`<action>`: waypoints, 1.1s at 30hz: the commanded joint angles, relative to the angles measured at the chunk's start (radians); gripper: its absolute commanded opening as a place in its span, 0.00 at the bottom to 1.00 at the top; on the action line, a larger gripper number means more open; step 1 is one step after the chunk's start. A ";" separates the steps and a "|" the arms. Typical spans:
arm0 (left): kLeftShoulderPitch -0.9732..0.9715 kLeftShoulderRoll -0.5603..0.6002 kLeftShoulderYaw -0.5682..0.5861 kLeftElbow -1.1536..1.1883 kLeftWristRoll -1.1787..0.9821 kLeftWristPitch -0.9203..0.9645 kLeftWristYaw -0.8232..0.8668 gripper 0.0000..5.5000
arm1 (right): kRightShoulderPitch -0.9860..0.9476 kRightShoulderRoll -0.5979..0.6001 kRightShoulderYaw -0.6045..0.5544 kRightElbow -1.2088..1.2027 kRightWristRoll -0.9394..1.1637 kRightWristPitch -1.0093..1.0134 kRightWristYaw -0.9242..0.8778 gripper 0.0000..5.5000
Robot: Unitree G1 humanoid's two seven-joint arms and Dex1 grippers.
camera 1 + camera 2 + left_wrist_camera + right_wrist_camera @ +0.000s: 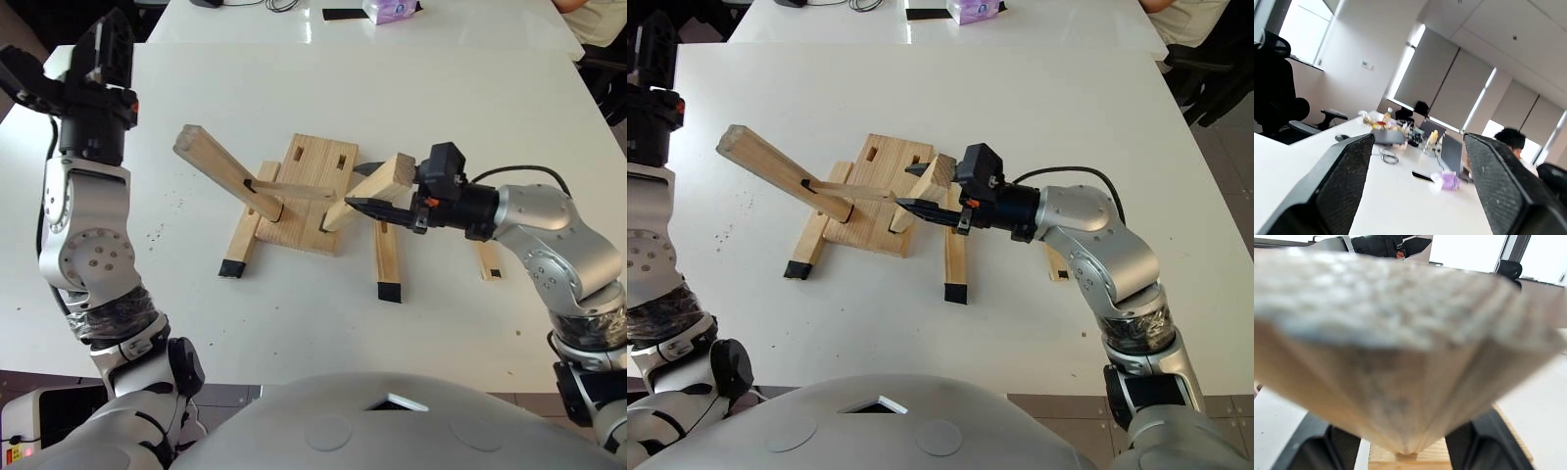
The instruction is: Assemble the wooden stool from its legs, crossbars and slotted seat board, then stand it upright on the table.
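The slotted seat board (312, 162) lies flat on the white table (470, 108). One wooden leg (223, 168) rises tilted from the board toward the left. A thin crossbar (299, 191) sticks out from it toward a second leg (377, 184), which my right gripper (358, 186) is shut on just above the board's right edge. In the right wrist view that leg's end (1400, 357) sits close between the fingers (1474, 448). Two more legs with black feet lie flat, one (243, 243) at the board's left and one (387, 262) at its right. My left gripper (1418, 186) is open, raised at the far left, away from the parts.
A short wooden piece (488, 260) lies on the table under my right forearm. On a second table behind are a purple packet (390, 10) and a flat black object (343, 14). The table's near and right areas are bare.
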 commanded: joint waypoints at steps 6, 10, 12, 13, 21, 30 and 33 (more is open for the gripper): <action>0.088 -0.044 -0.079 0.069 0.146 -0.032 -0.012 0.61 | -0.237 -0.031 0.115 0.140 -0.027 0.232 0.049 0.37; 0.101 -0.070 -0.095 0.102 0.197 -0.042 -0.008 0.61 | -0.325 -0.028 0.147 0.188 -0.047 0.240 0.080 0.37; 0.107 -0.085 -0.099 0.118 0.212 -0.044 -0.006 0.61 | -0.356 -0.026 0.145 0.192 -0.040 0.248 0.094 0.37; 0.113 -0.095 -0.104 0.119 0.216 -0.046 -0.008 0.61 | -0.366 -0.026 0.144 0.189 -0.033 0.254 0.101 0.37; 0.157 -0.167 -0.210 0.123 0.279 -0.052 -0.042 0.61 | -0.382 0.000 0.191 0.237 -0.064 0.259 0.139 0.37; 0.285 -0.227 -0.270 -0.031 0.262 -0.010 -0.031 0.61 | -0.268 -0.173 0.043 0.012 0.069 0.390 0.176 0.37; 0.330 -0.264 -0.294 -0.095 0.260 0.002 -0.007 0.61 | -0.244 -0.205 -0.001 -0.047 0.117 0.439 0.164 0.37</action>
